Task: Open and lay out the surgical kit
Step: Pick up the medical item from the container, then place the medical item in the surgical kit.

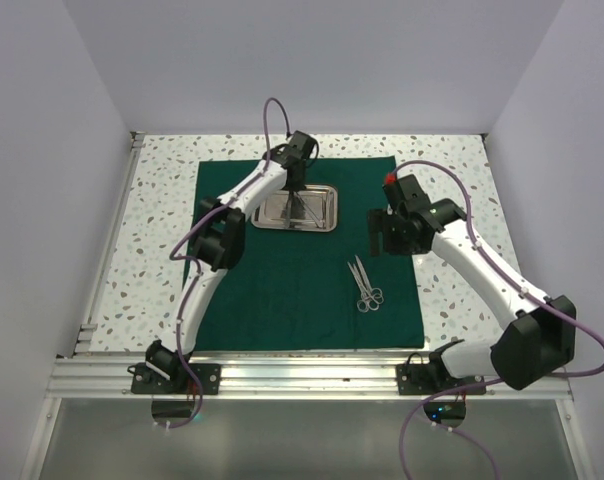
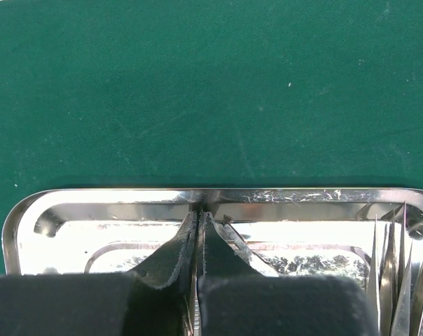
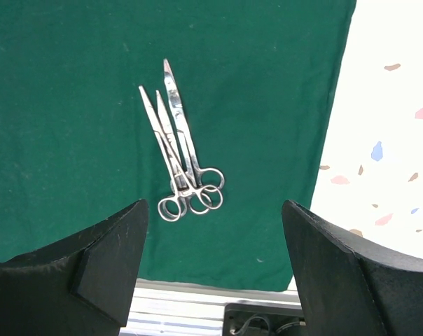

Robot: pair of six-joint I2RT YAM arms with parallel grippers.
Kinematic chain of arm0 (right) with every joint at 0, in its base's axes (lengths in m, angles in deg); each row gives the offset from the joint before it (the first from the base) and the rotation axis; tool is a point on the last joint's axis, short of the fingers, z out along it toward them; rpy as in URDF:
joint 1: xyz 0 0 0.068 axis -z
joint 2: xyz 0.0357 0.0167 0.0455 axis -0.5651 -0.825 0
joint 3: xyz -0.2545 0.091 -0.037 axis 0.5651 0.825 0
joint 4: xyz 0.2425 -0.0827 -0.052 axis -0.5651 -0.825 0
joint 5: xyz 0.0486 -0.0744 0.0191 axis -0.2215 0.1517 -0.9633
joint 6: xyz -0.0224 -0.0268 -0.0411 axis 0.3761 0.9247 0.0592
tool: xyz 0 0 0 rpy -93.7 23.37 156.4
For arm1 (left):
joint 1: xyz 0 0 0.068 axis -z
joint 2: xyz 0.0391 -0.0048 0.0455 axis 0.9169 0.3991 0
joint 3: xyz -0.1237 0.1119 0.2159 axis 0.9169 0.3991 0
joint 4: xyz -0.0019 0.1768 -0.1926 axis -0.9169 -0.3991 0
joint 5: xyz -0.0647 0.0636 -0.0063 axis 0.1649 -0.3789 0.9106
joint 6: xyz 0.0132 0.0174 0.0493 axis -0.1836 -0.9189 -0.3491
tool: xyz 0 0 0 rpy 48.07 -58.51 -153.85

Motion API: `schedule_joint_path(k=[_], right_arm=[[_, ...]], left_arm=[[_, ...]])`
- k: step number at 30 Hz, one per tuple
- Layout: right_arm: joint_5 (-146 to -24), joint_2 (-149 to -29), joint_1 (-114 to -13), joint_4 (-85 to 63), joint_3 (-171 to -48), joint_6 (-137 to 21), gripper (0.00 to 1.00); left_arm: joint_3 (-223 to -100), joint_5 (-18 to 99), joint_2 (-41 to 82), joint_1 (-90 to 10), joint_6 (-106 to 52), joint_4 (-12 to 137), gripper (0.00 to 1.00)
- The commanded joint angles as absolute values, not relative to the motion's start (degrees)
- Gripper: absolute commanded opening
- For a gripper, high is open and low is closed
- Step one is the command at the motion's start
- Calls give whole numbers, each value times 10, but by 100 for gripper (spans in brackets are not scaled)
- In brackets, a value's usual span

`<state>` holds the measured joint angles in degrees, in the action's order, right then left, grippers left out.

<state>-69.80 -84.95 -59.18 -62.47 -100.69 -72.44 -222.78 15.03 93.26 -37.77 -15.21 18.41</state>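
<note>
The dark green cloth lies spread flat on the table. The shiny steel tray sits on its far half. My left gripper reaches down into the tray; in the left wrist view its fingers are pressed together at the tray's far wall, with a thin silver instrument between them. Another slim instrument lies beside them, and more pointed ones lie at the tray's right end. Three ring-handled scissors or forceps lie on the cloth, also in the right wrist view. My right gripper hovers open and empty above them.
The speckled tabletop shows around the cloth and right of it in the right wrist view. An aluminium rail runs along the near edge. White walls close in the left, back and right sides.
</note>
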Motion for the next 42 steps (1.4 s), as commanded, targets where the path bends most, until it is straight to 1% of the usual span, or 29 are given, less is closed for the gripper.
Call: schedule_joint_path(k=[1, 12, 18, 22, 23, 24, 26, 27, 33, 36, 42], right_arm=[[-722, -858, -590, -603, -1016, -716, 80], [-732, -927, -590, -590, -1105, -708, 80], [-741, -960, -590, -589, -1135, -705, 79], [-749, -973, -590, -590, -1150, -707, 79], [-749, -976, -589, -591, -1153, -707, 78], [-750, -978, -589, -594, -1155, -706, 78], [-747, -984, -590, -595, -1162, -706, 78], [-746, -984, -590, -597, -1162, -706, 78], [-738, -988, -589, -604, -1161, -706, 78], [-732, -984, -589, -611, -1155, -706, 78], [-719, -967, -590, -610, -1120, -708, 78]], left_arm=[[-2217, 185, 943, -398, -151, 125, 0], [-2198, 198, 789, -453, -157, 126, 0], [-2126, 222, 691, -459, -152, 129, 0], [-2055, 255, 638, -458, -138, 127, 0], [-2036, 261, 609, -457, -128, 131, 0], [-1982, 275, 592, -456, -123, 140, 0], [-1919, 282, 552, -446, -107, 161, 0], [-1859, 287, 515, -442, -99, 185, 0], [-1679, 347, 407, -414, -5, 270, 0], [-1644, 356, 388, -396, 23, 296, 0], [-1622, 358, 404, -346, 47, 313, 0]])
